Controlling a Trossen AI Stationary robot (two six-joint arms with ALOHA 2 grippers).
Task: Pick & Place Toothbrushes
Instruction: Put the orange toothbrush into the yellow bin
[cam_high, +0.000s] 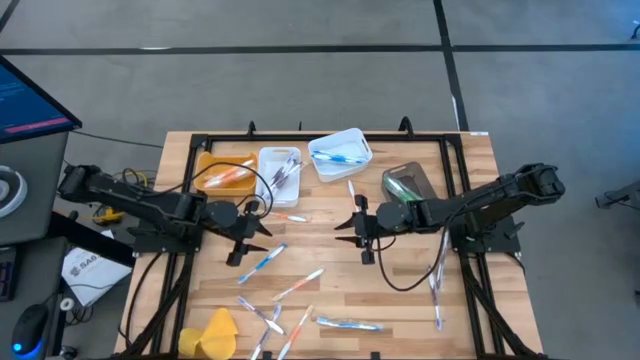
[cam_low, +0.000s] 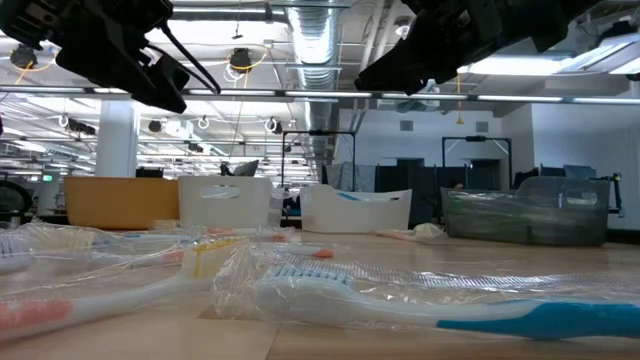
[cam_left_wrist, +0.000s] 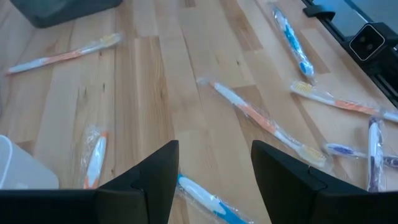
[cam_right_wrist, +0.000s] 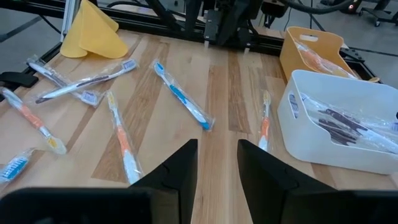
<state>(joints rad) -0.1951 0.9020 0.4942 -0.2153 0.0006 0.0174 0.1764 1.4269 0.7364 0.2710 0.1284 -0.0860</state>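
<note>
Plastic-wrapped blue toothbrush (cam_high: 262, 262) lies just beside the open, empty left gripper (cam_high: 247, 243); slippery wrap may slide out.

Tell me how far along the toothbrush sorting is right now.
Partly done: the orange bin, middle white bin and tilted white bin each hold toothbrushes. Left gripper and right gripper hover open, holding nothing. Many wrapped toothbrushes remain scattered on the table.

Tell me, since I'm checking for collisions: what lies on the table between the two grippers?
In the high view, mostly bare wood; one wrapped orange toothbrush lies between the left gripper and right gripper, both open.
</note>
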